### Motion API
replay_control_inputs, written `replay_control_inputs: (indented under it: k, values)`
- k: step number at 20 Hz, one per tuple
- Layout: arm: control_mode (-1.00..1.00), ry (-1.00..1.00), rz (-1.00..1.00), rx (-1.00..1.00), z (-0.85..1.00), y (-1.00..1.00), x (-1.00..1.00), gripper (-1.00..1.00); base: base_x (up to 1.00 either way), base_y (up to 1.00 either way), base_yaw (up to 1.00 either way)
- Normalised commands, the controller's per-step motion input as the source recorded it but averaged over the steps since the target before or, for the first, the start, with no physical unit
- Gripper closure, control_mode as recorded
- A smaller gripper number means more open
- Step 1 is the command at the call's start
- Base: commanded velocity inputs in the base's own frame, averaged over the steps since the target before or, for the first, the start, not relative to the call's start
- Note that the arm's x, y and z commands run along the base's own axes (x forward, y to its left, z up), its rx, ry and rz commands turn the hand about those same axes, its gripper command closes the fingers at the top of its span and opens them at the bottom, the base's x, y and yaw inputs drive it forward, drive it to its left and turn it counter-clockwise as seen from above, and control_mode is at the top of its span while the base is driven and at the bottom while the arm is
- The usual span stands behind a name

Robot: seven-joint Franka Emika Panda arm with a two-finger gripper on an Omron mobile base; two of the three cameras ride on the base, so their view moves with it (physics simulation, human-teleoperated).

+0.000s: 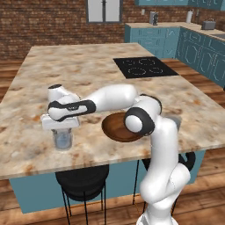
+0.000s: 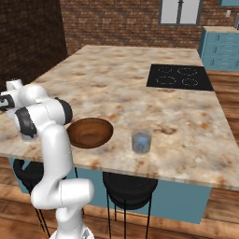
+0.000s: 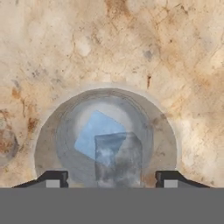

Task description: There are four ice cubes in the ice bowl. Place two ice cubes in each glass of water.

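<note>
Spread jaws [image 3: 108, 179] directly above glass [image 3: 106, 138], two ice cubes [image 3: 98, 133]

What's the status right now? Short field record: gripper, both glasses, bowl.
gripper: directly above the left glass, fingers apart, nothing between them
left glass: upright on the counter near the front edge, two ice cubes inside
right glass: upright, right of the bowl, ice inside, count unclear
bowl: looks empty
</note>
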Motion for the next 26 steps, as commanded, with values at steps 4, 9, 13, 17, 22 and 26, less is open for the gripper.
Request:
replay_control_inputs:
  k: [4, 9, 13, 17, 22, 26]
  values:
    - [-1.00, 0.00, 0.00, 0.00, 0.00, 0.00, 0.05, 1.00, 0.00, 0.00, 0.00]
    - [-1.00, 0.00, 0.00, 0.00, 0.31, 0.00, -0.02, 1.00, 0.00, 0.00, 0.00]
    - [-1.00, 0.00, 0.02, -0.04, 0.70, -0.67, -0.55, 1.00, 0.00, 0.00, 0.00]
    - [-1.00, -0.05, 0.12, -0.05, 0.51, -1.00, -0.99, 1.00, 0.00, 0.00, 0.00]
    - [-1.00, -0.13, 0.08, 0.00, 0.13, -1.00, -0.99, -1.00, 0.00, 0.00, 0.00]
    - [-1.00, -0.16, 0.06, 0.01, 0.12, -0.98, -0.84, -1.00, 0.00, 0.00, 0.00]
